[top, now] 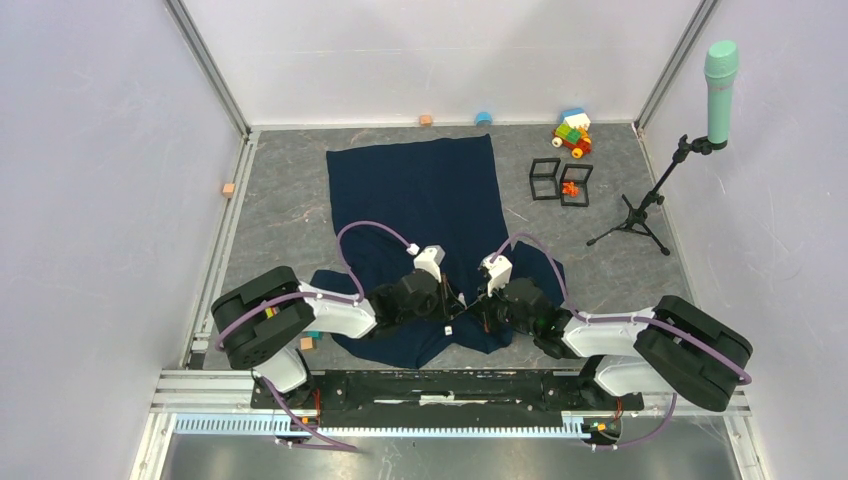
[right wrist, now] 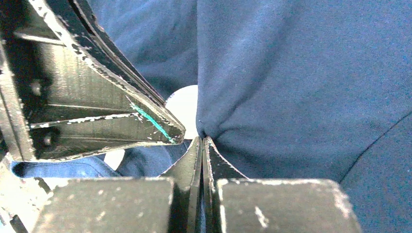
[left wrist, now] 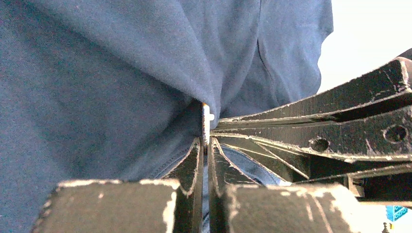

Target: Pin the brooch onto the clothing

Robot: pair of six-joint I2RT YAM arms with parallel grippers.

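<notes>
The clothing (top: pixel 420 190), a dark navy shirt, lies spread across the table, with its near end bunched between my two arms. My left gripper (top: pixel 458 300) is shut on a thin white piece with an orange top edge, the brooch (left wrist: pixel 206 121), seen edge-on right against a fold of the clothing (left wrist: pixel 97 73). In the right wrist view the brooch (right wrist: pixel 183 108) shows as a small white disc at the left fingers (right wrist: pixel 97 111). My right gripper (right wrist: pixel 202 140) is shut on a pinch of the clothing (right wrist: pixel 301 73), tip to tip with the left one.
A toy of coloured blocks (top: pixel 573 133) and two black wire frames (top: pixel 560 182) stand at the back right. A microphone on a tripod stand (top: pixel 680 160) is beside them. Small loose blocks (top: pixel 426 120) lie along the back wall and at the left edge (top: pixel 229 189).
</notes>
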